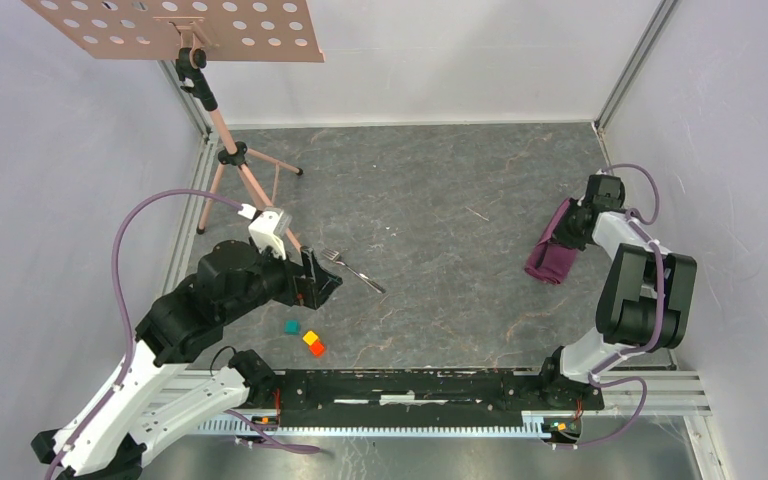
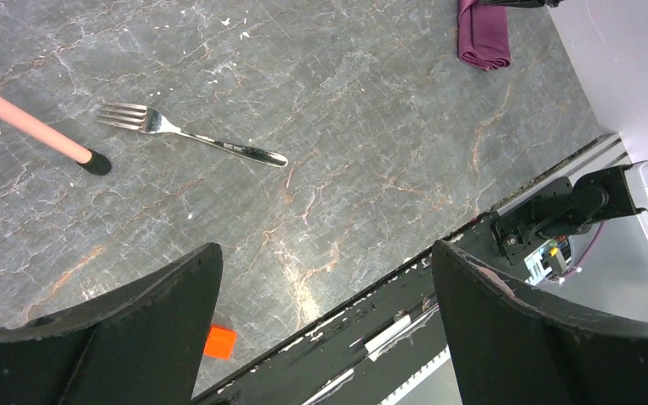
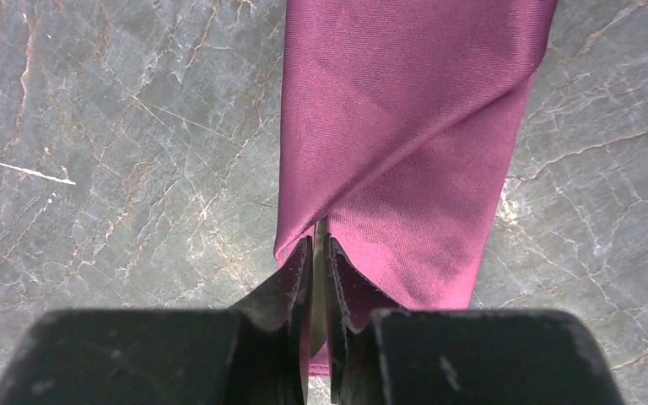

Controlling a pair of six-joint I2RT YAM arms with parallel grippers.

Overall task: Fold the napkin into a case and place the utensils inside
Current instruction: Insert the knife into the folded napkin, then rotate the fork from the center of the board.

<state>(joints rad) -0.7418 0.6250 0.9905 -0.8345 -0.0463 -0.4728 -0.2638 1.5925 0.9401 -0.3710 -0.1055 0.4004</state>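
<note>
The plum-purple napkin [image 1: 550, 256] lies folded into a narrow case at the far right of the table; it also shows in the left wrist view [image 2: 483, 34] and the right wrist view [image 3: 405, 143]. My right gripper [image 1: 572, 226] [image 3: 319, 240] is shut on a thin silvery knife [image 3: 320, 257], whose far end disappears under the napkin's diagonal fold. The fork [image 1: 352, 268] [image 2: 190, 135] lies bare on the table left of centre. My left gripper [image 1: 325, 283] [image 2: 325, 253] is open and empty, hovering just near of the fork.
Teal [image 1: 290, 327], yellow [image 1: 311, 338] and orange [image 1: 317, 349] blocks sit near the front rail [image 1: 410, 390]. A pink tripod stand [image 1: 230, 155] with a perforated board [image 1: 175, 25] stands at the back left; one foot [image 2: 95, 162] rests close to the fork's tines. Walls enclose the table.
</note>
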